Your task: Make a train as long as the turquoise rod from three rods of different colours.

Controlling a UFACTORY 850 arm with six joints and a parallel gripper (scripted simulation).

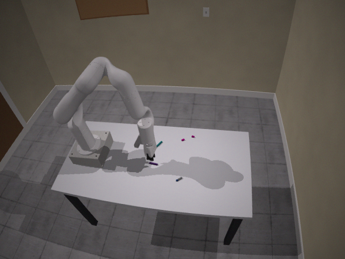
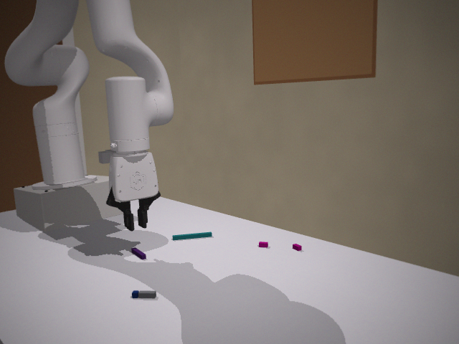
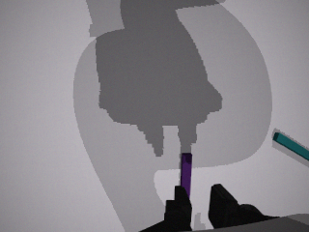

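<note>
The turquoise rod (image 1: 159, 144) lies flat on the white table, partly behind my wrist; it also shows in the exterior view (image 2: 191, 236) and at the right edge of the wrist view (image 3: 292, 146). A purple rod (image 1: 153, 163) (image 2: 138, 253) lies flat on the table in the arm's shadow. My gripper (image 2: 135, 223) hangs above the table near the purple rod's end, fingers drawn close together with nothing between them. In the wrist view the purple rod (image 3: 185, 170) runs out ahead of the left fingertip. A blue rod (image 2: 135, 294) and a grey rod (image 2: 148, 294) lie end to end, touching, nearer the front.
Two magenta rods (image 2: 263, 244) (image 2: 297, 246) lie apart from each other towards the far right of the table. The robot's base block (image 1: 90, 150) stands at the table's left end.
</note>
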